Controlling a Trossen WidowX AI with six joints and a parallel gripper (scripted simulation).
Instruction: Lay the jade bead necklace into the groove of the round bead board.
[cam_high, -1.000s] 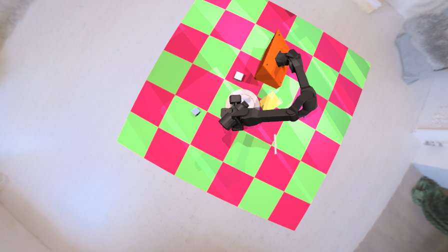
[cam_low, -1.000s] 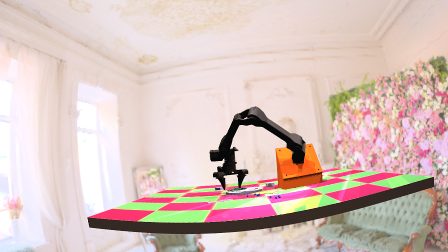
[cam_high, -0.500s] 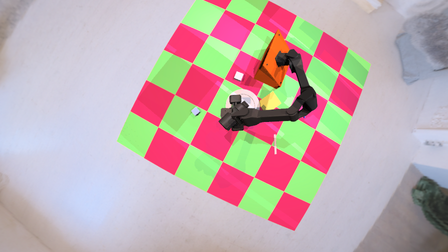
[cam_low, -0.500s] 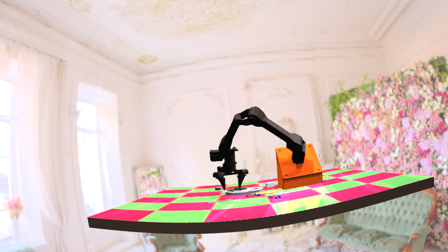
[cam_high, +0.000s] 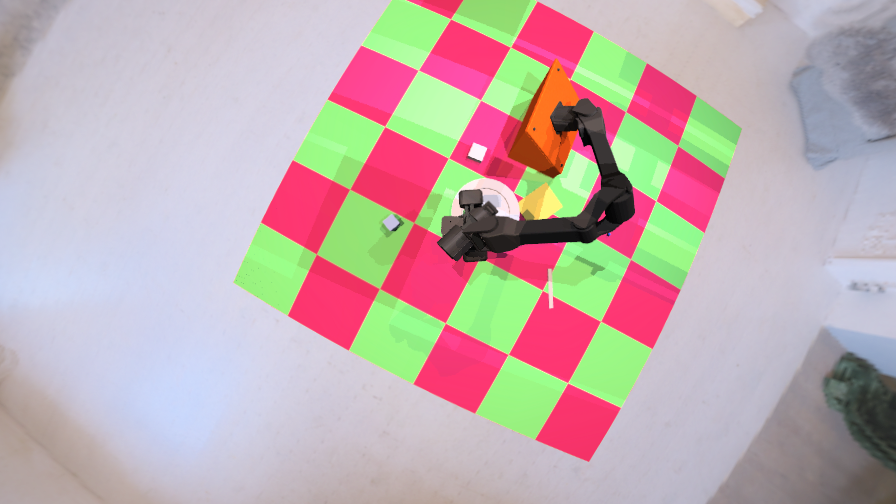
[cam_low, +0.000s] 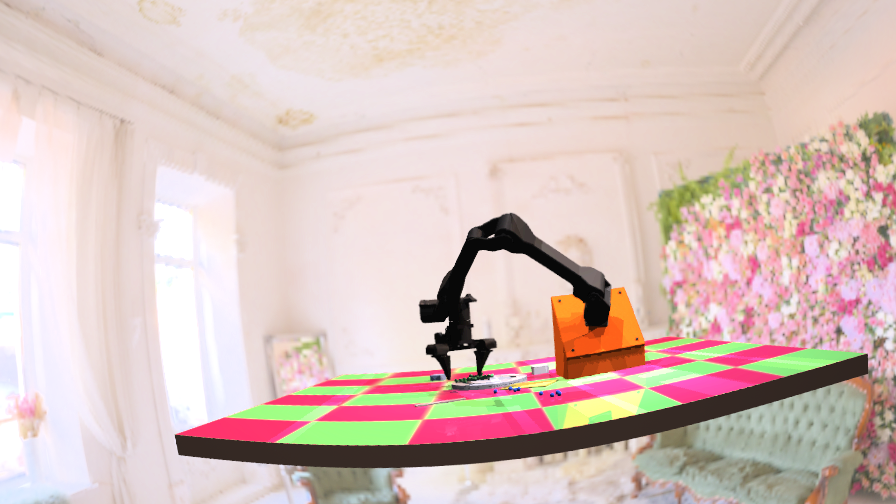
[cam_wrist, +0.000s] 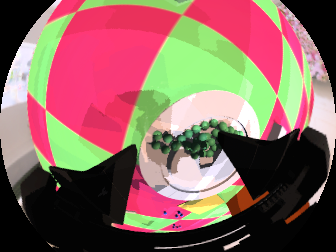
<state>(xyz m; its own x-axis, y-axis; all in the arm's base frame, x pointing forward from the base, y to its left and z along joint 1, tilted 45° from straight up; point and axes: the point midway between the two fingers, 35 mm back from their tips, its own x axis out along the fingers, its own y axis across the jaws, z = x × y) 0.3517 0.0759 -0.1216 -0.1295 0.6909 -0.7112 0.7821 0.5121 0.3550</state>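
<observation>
The jade bead necklace (cam_wrist: 188, 138) lies as a bunched string of dark green beads on the round white bead board (cam_wrist: 195, 152); I cannot tell whether it sits in the groove. In the exterior view the beads (cam_low: 471, 378) rest on the board (cam_low: 489, 381). My gripper (cam_wrist: 178, 142) (cam_low: 463, 363) is open, with its fingers spread wide on either side of the necklace, a little above the board. Nothing is between the fingers. In the overhead view the gripper (cam_high: 466, 228) covers most of the board (cam_high: 494, 197).
An orange block (cam_high: 543, 122) holds the arm's base. A white cube (cam_high: 477, 151) and a grey cube (cam_high: 391, 223) lie on the checkered table. A yellow sheet (cam_high: 541, 203), a thin white stick (cam_high: 550, 288) and several small blue beads (cam_low: 526, 391) lie near the board.
</observation>
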